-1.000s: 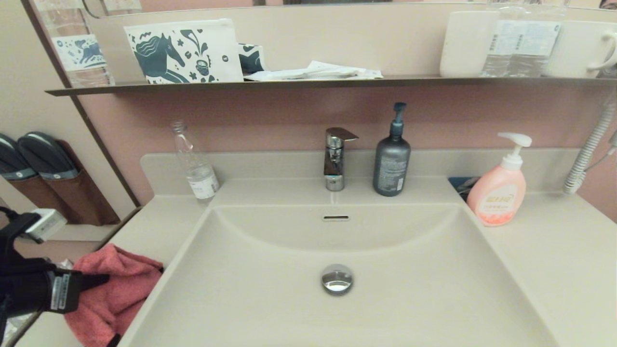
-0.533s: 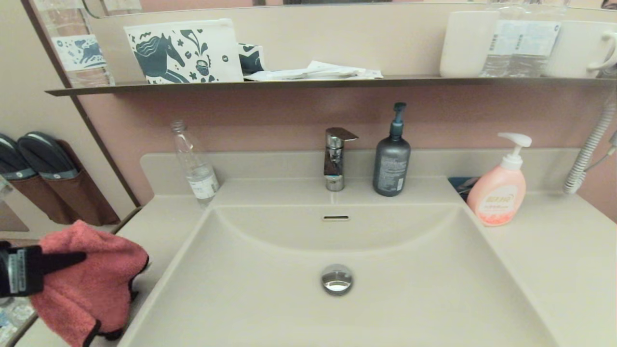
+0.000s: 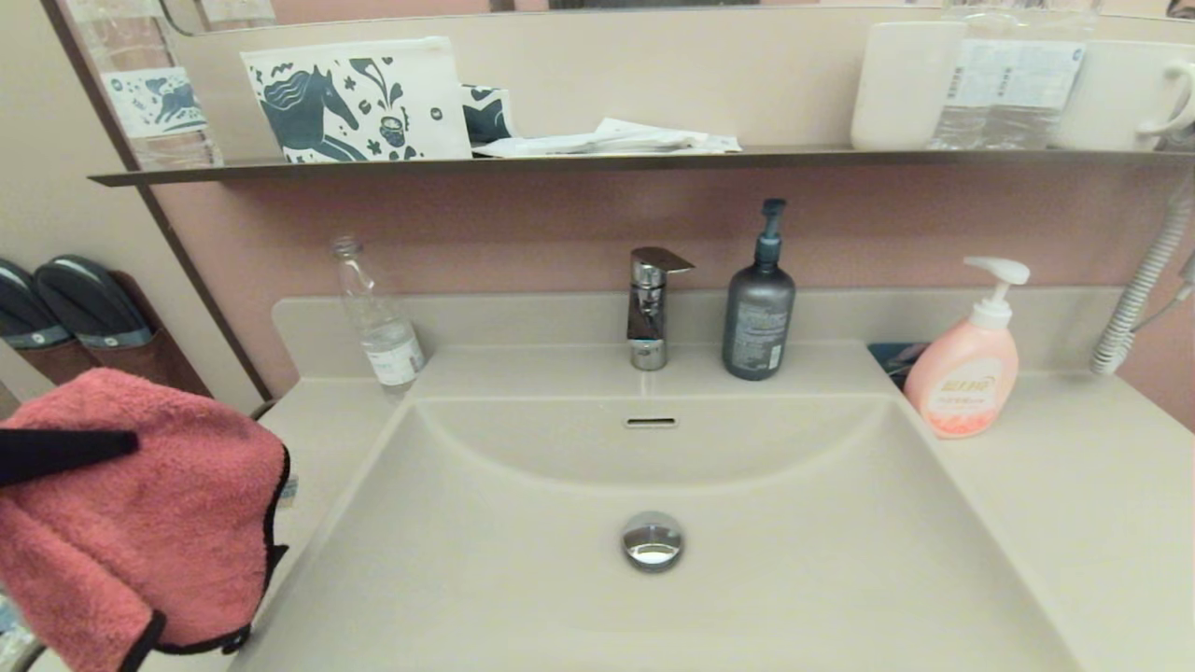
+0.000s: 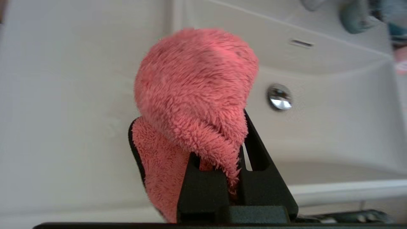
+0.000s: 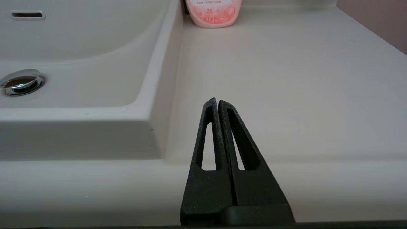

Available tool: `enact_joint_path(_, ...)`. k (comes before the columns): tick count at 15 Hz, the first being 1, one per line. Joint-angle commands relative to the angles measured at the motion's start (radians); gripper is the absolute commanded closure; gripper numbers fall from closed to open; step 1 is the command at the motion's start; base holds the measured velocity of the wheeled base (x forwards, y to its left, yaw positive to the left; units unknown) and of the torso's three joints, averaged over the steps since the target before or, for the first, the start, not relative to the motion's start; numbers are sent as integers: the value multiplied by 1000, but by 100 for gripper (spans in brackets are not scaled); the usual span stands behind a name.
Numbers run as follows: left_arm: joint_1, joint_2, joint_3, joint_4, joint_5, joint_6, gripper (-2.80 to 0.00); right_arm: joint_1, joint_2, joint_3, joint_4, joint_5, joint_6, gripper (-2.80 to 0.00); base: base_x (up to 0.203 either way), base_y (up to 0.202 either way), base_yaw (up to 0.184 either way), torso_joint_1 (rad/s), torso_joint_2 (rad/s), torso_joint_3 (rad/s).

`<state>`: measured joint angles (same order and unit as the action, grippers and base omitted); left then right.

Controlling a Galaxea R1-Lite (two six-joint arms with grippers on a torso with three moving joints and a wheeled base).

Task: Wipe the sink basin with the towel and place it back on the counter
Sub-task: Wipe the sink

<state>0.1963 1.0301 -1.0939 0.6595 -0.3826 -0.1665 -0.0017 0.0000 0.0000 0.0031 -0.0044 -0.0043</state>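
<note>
The coral-pink towel [image 3: 140, 513] with black trim hangs in the air at the far left, above the counter's [image 3: 317, 439] left side. My left gripper [image 4: 222, 127] is shut on the towel [image 4: 194, 95], whose folds cover the fingertips. One black finger [image 3: 56, 453] shows across the cloth in the head view. The beige sink basin [image 3: 794, 560] lies to the towel's right, with its chrome drain plug [image 3: 653, 540] and overflow slot [image 3: 651, 422]. My right gripper [image 5: 217, 101] is shut and empty, low over the counter [image 5: 286, 79] to the right of the basin.
Along the back edge stand a clear bottle [image 3: 378, 317], the chrome faucet [image 3: 649, 303], a dark pump bottle [image 3: 758, 303] and a pink soap dispenser [image 3: 966, 359]. A shelf [image 3: 597, 161] above holds a pouch and cups. A coiled cord [image 3: 1144, 285] hangs at the far right.
The left gripper has lifted the towel off the counter's left side and carried it upward. The arm's body has left the head view; only one finger still shows.
</note>
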Motion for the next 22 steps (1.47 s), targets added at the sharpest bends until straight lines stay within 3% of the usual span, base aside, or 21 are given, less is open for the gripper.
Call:
enact_joint_path(1,-132,-6,-17,5,80,-45,0,0,2,0,0,0,0,0,0,0,0,0,0,0)
enact_joint_path(2,-180,-4,-18,4,122,-68,0,0,2,0,0,0,0,0,0,0,0,0,0,0)
enact_joint_path(5,-426,26,-19,0,315,-180,0,0,2,0,0,0,0,0,0,0,0,0,0,0)
enact_joint_path(8,-669,143,-17,-1,592,-376,0,0,2,0,0,0,1,0,0,0,0,0,0,0)
enact_joint_path(12,-955,259,-32,-5,762,-529,0,0,2,0,0,0,0,0,0,0,0,0,0,0)
enact_joint_path(15,-1029,365,-68,-23,816,-583,0,0,2,0,0,0,0,0,0,0,0,0,0,0)
enact_joint_path(22,-1059,619,-171,-87,814,-599,0,0,2,0,0,0,0,0,0,0,0,0,0,0)
